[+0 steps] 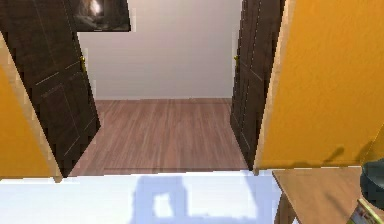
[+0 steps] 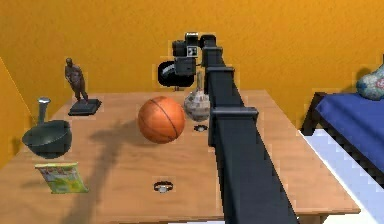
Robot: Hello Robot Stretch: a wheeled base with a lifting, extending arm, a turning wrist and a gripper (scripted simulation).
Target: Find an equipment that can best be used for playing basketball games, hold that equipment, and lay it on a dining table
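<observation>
We see one basketball [image 2: 161, 119], orange with dark seams, resting on the wooden desk [image 2: 115, 195] near its middle. In the arm side view it sits lower than the fingers [image 2: 170, 72] and a little to their left, just left of the dark arm [image 2: 240, 150]. The fingers appear against the orange wall [image 2: 100, 40], above the desk's far edge. We cannot tell whether they are over the ball or beyond it, nor whether they grasp anything.

Counting the rest of the desk, we find:
- one small round grey vase [image 2: 199, 104], between the basketball and the arm;
- one dark statuette [image 2: 75, 85] on a base at the far left;
- one dark bowl [image 2: 47, 138] at the left edge;
- one upright grey cylinder [image 2: 43, 108] just behind the bowl;
- one flat green and yellow packet [image 2: 60, 176] near the front left corner;
- two small dark rings, one toward the near edge and one just in front of the vase.

To the arm side view's right stands one bed [image 2: 350, 125] with a blue cover.

In the forward view we count two dark doors, one at the left [image 1: 50, 80] and one at the right [image 1: 255, 70]. Between them lies a wooden floor [image 1: 165, 130], and one picture [image 1: 100, 12] hangs on the pale wall beyond. A corner of the desk [image 1: 320, 195] shows at the lower right.
</observation>
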